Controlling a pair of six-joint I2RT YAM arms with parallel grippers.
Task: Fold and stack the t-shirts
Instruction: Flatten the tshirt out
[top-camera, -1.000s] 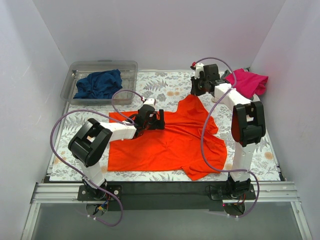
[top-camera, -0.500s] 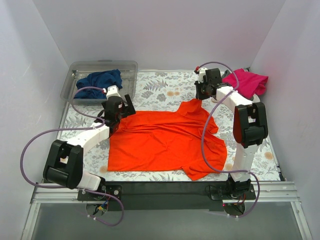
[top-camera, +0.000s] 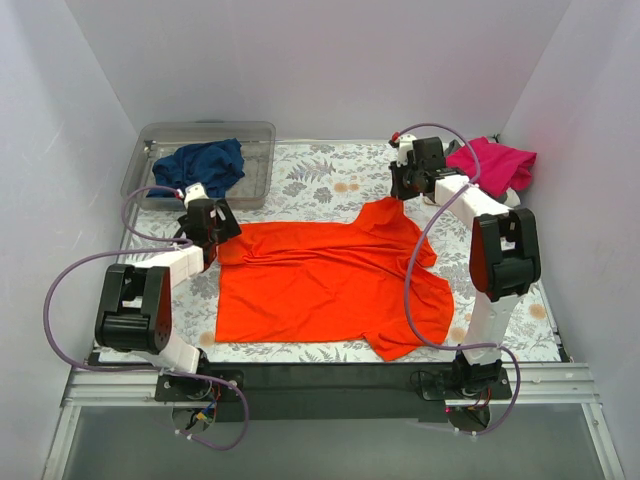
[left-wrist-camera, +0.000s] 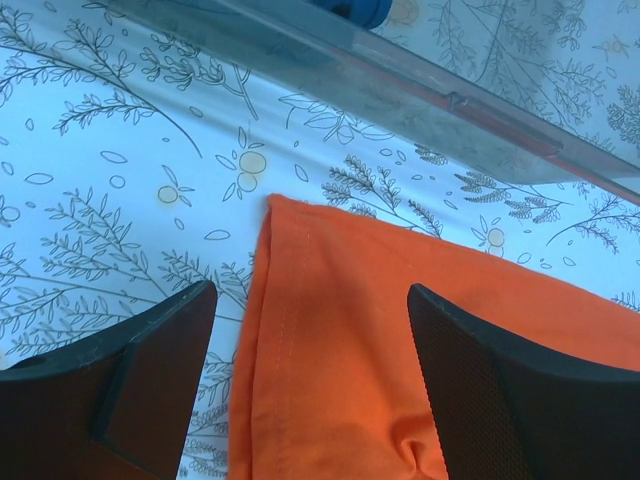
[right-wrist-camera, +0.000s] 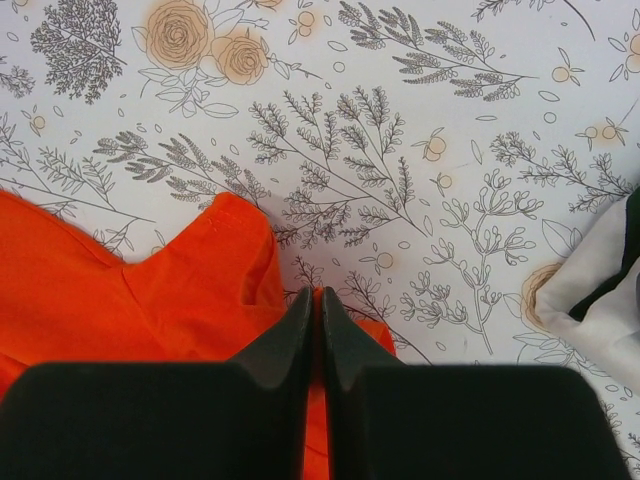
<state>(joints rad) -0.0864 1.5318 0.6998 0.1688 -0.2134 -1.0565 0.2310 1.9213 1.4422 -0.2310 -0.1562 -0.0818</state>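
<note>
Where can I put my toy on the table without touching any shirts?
The bare flowery cloth between the clear tub and the right gripper, behind the orange shirt, is free. The middle is crowded: the orange shirt covers it.

A clear plastic tub (top-camera: 205, 126) sits at the far left on a white cloth (top-camera: 330, 175) printed with grey leaves and orange flowers; plain white walls (top-camera: 300, 60) close the left, far and right sides; a black base plate (top-camera: 330, 378) and aluminium rail (top-camera: 110, 385) run along the near edge.
</note>
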